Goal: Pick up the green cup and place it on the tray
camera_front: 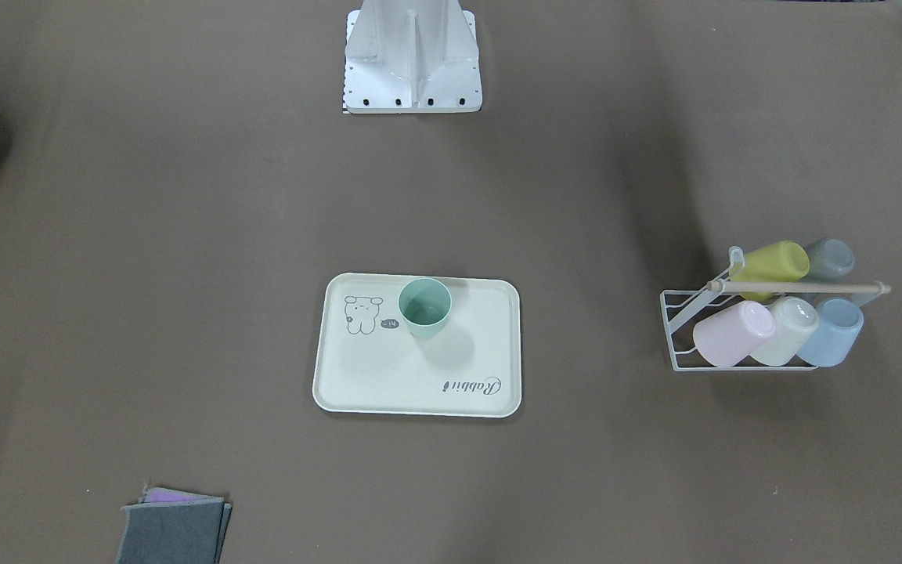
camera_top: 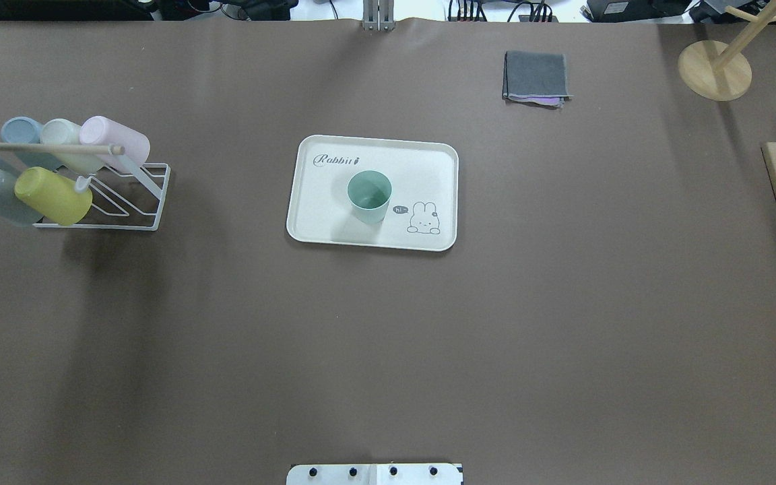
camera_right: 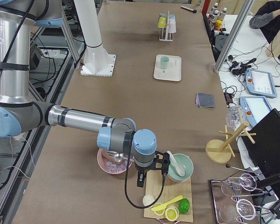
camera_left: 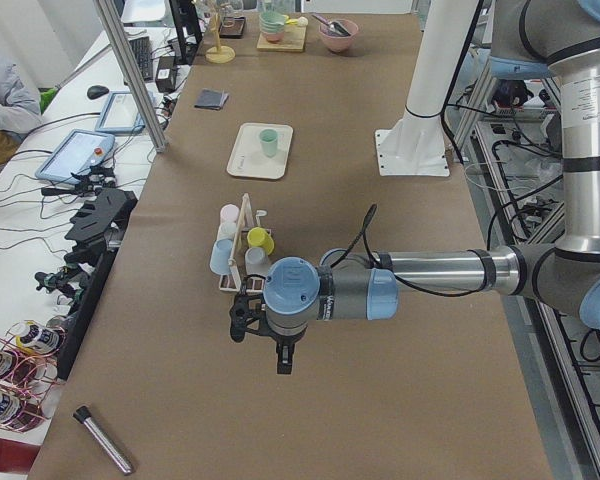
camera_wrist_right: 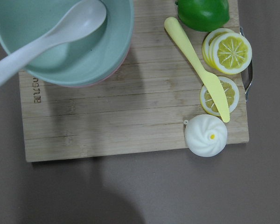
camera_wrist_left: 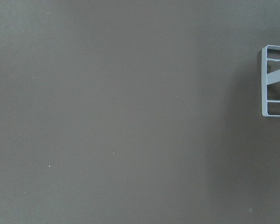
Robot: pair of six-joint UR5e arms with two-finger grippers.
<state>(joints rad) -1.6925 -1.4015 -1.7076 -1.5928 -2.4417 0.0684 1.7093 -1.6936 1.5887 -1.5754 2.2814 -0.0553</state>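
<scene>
The green cup [camera_front: 424, 307] stands upright on the tray [camera_front: 388, 376], close to the bear drawing. It also shows in the overhead view [camera_top: 369, 196] on the tray [camera_top: 320, 215], and small in the left side view [camera_left: 268, 143] and the right side view [camera_right: 164, 61]. No gripper touches it. My left gripper [camera_left: 265, 345] hangs over bare table near the cup rack, far from the tray. My right gripper [camera_right: 151, 179] hangs over a wooden board at the table's other end. I cannot tell whether either is open or shut.
A white wire rack [camera_top: 133, 202] holds the lime cup [camera_top: 52, 195], grey, blue, cream and pink cups; its corner shows in the left wrist view [camera_wrist_left: 275, 81]. A folded grey cloth [camera_top: 536, 77] lies beyond the tray. The wooden board [camera_wrist_right: 107, 121] carries a bowl with a spoon [camera_wrist_right: 60, 42], lemon slices and a yellow knife [camera_wrist_right: 196, 65].
</scene>
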